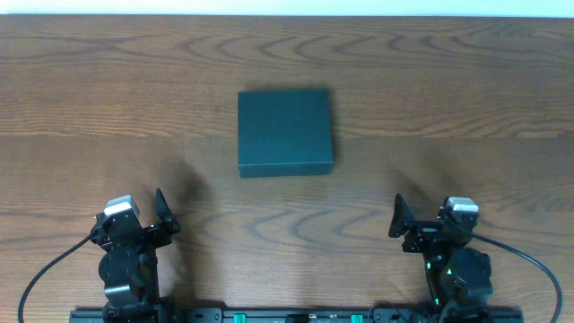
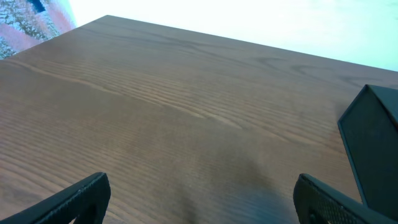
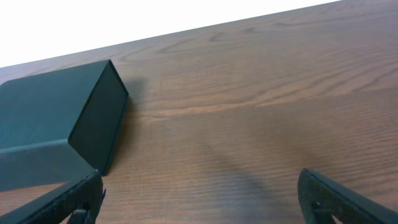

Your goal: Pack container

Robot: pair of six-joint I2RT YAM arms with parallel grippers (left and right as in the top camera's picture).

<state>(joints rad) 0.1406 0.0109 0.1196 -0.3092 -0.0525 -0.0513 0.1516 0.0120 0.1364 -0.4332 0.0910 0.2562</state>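
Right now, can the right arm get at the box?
Probably yes. Only bare table lies between the right claw and the box, which sits closed, ahead and to its left. The claw is open, and nothing stands in the way.

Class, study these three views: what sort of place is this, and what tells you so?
Probably a robotics lab bench, not a home or shop: a wood-grain table, the left gripper and right gripper open at its near edge, and one closed dark container set out in the middle.
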